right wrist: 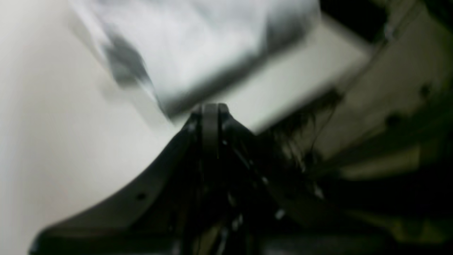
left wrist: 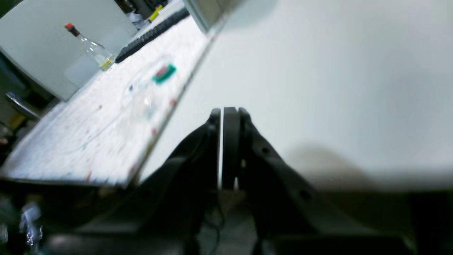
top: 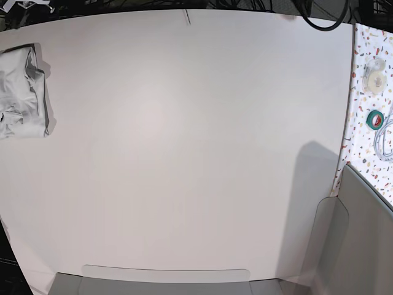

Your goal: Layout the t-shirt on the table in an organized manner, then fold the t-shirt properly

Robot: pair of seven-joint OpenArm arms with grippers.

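Base view: folded white t-shirt point(top: 23, 92) lying at the far left edge of the off-white table point(top: 184, 141). Wrist views: left hand point(left wrist: 226, 115) clenched, empty, above bare table beside the speckled strip point(left wrist: 116, 102) carrying a green tape roll point(left wrist: 164, 73); right hand point(right wrist: 210, 108) clenched, empty, near the blurred t-shirt.

1 t-shirt point(top: 23, 92) is lying on 1 table point(top: 184, 153), far left. 3 tape rolls are sitting on the speckled strip point(top: 371, 104), far right: 2 pale rolls point(top: 373, 72) and 1 green roll point(top: 374, 119). 1 bottle point(left wrist: 90, 46) is standing beyond.
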